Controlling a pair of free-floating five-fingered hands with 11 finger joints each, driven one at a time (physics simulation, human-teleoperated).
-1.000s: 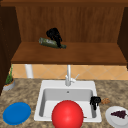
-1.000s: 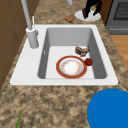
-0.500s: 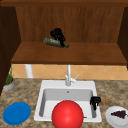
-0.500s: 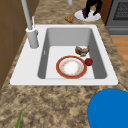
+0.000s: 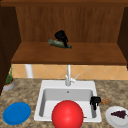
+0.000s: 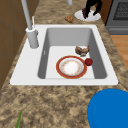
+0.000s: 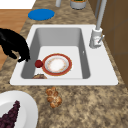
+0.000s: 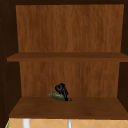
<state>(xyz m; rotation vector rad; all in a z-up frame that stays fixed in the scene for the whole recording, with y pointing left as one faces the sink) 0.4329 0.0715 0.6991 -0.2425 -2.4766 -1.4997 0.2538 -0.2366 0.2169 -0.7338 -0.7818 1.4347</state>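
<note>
fingers of the left hand (image 5: 61, 36) curl round a dark green glass bottle (image 5: 58, 43), lying just over the lower wooden shelf (image 5: 75, 53) (not clearly set down); right hand (image 5: 95, 101), curled, idles beside the white sink (image 5: 43, 86).

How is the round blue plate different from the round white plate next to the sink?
The round blue plate lies bare on the counter left of the white sink; the round white plate, on the right, carries dark purple grapes. The right hand hovers near the white plate, while no hand is near the blue one. Both are round and flat on the speckled counter.
</note>
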